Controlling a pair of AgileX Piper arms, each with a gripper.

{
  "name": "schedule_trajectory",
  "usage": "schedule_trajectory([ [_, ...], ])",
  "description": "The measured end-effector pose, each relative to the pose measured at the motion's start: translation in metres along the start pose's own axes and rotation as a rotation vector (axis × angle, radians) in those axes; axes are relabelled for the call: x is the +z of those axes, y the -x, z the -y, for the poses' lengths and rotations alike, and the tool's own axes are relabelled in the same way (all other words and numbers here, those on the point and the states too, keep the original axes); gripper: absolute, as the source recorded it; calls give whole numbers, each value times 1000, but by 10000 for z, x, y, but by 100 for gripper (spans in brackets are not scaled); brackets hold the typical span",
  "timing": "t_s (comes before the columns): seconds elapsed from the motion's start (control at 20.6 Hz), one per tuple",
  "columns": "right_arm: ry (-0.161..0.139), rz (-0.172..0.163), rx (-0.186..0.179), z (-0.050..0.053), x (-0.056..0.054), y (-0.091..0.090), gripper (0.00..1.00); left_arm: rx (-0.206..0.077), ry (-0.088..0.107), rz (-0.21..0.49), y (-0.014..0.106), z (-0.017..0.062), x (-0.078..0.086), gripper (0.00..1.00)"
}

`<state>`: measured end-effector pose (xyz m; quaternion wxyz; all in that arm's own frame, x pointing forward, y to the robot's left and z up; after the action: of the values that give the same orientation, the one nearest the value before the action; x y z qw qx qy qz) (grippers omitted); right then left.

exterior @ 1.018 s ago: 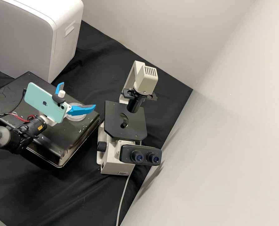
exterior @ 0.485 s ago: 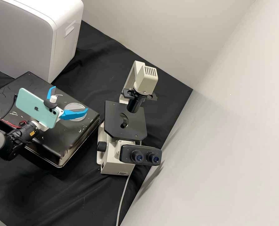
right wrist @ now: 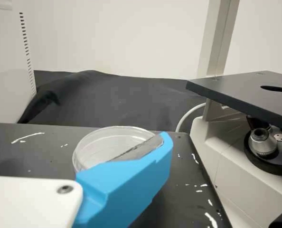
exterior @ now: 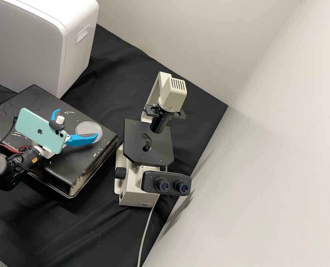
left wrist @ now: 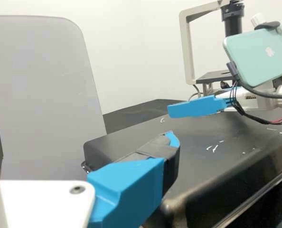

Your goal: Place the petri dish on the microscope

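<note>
A clear round petri dish (exterior: 89,129) lies on top of a scuffed black case (exterior: 66,168), left of the microscope (exterior: 150,174). The microscope's black stage (exterior: 135,144) is bare. My right gripper (exterior: 70,127) hovers over the case just left of the dish, open, a mint phone clamped on its wrist. One of its blue fingers (right wrist: 129,173) crosses in front of the dish (right wrist: 108,145) without gripping it. My left gripper (left wrist: 60,164) is open and holds nothing, low beside the case's edge (left wrist: 131,142), facing the right arm's finger (left wrist: 198,107).
A large white appliance (exterior: 39,40) stands behind the case at the back left. A pale wall runs along the bench's right side. The microscope's grey cable (exterior: 144,230) trails toward the front edge. Black cloth covers the bench.
The right gripper has drawn back to the left and sunk lower, but its finger still crosses in front of the dish. The dish stays on the case.
</note>
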<state>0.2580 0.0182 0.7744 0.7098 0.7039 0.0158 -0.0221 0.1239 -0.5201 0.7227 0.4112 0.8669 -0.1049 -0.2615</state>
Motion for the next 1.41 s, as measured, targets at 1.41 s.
schedule_trajectory([
  [1.41,20,49,127,-282,123,164,100,1,0,-15,-5,-2,-24,100],
])
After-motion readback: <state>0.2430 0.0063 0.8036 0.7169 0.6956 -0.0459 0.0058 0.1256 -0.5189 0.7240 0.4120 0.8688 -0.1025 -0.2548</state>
